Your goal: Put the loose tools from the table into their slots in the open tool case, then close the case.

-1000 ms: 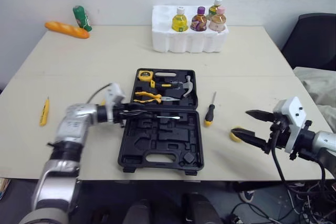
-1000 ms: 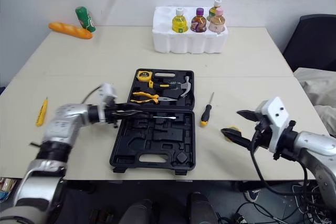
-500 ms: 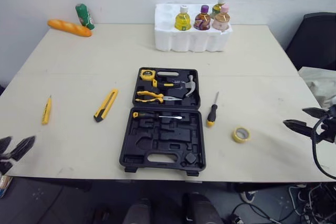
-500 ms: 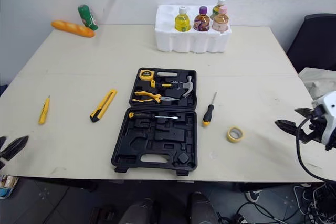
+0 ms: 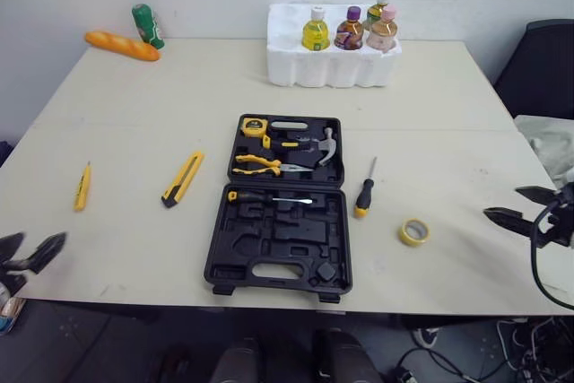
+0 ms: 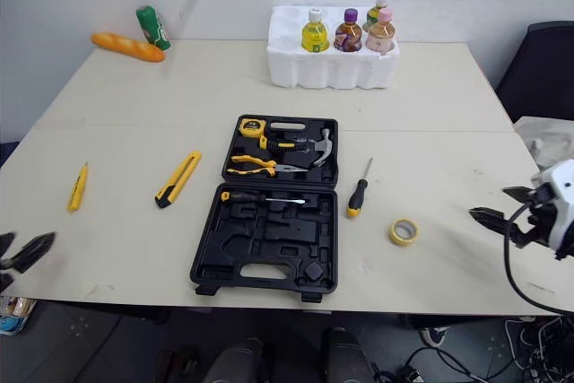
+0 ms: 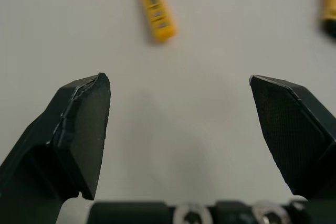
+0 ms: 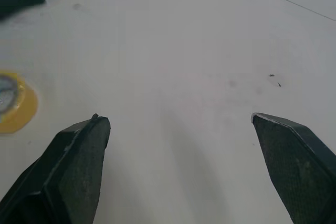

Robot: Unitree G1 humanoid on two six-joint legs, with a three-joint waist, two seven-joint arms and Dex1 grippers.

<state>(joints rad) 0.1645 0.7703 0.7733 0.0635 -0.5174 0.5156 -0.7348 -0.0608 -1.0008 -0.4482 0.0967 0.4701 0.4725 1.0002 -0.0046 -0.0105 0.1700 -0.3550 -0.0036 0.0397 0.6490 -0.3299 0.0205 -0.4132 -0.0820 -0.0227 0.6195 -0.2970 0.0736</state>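
The tool case [image 5: 287,248] lies open in the middle of the table [image 5: 430,96]. The screwdriver [image 5: 363,195] and tape roll [image 5: 413,231] sit loose just right of it, with the utility knife [image 5: 182,178] and a smaller yellow cutter [image 5: 82,187] out to its left. The left gripper [image 5: 36,247] hangs at the near-left edge and the right gripper [image 5: 509,204] beyond the tape, both spread wide and empty.

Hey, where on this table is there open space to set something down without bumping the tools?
Widest bare stretches: the back-left and back-right parts of the table. Also free: the near-left strip in front of the utility knife. Tightest: right of the case, around the screwdriver and tape roll.
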